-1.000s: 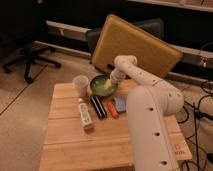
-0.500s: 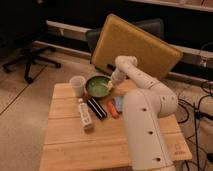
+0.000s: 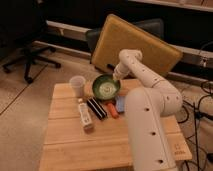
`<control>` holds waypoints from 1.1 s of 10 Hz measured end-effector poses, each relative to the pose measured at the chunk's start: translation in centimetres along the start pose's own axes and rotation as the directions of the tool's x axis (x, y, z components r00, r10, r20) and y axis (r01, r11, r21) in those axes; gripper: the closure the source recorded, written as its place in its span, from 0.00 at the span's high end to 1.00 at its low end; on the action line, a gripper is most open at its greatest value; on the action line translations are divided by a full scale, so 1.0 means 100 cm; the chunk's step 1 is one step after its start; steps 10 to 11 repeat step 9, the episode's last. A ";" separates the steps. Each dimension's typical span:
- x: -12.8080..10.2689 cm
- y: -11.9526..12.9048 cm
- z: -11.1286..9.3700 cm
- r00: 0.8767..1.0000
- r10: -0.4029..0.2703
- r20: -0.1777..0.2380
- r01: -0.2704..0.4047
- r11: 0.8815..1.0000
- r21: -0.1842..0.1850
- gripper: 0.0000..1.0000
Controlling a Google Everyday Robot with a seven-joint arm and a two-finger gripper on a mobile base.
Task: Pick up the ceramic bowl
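The green ceramic bowl (image 3: pixel 105 88) is at the back of the wooden table (image 3: pixel 70 145), tipped so its pale speckled inside faces the camera. My gripper (image 3: pixel 116 78) is at the bowl's upper right rim and is shut on it, holding that edge up off the table. The white arm reaches back from the lower right and bends down onto the bowl. Where the fingers meet the rim is partly hidden by the wrist.
A pale translucent cup (image 3: pixel 77 84) stands just left of the bowl. A white bottle (image 3: pixel 85 115), a dark bar (image 3: pixel 96 108), an orange item (image 3: pixel 113 110) and a blue item (image 3: pixel 120 104) lie in front of it. A yellow board (image 3: pixel 137 45) leans behind; an office chair (image 3: pixel 30 55) stands at left.
The bowl has gone from lying flat to tipped up, its inside now facing the camera. The gripper has stayed on the right rim and risen a little.
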 end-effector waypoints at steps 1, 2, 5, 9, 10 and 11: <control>-0.007 0.004 -0.007 1.000 -0.017 0.018 0.017 1.000 0.006 0.00; -0.012 0.007 -0.013 0.999 -0.029 0.032 0.029 1.000 0.012 0.00; -0.029 0.012 -0.044 0.993 -0.081 0.086 0.076 0.995 0.063 0.00; -0.040 0.014 -0.086 0.984 -0.103 0.144 0.086 0.989 0.118 0.00; -0.040 0.014 -0.086 0.984 -0.103 0.144 0.086 0.989 0.118 0.00; -0.040 0.014 -0.086 0.984 -0.103 0.144 0.086 0.989 0.118 0.00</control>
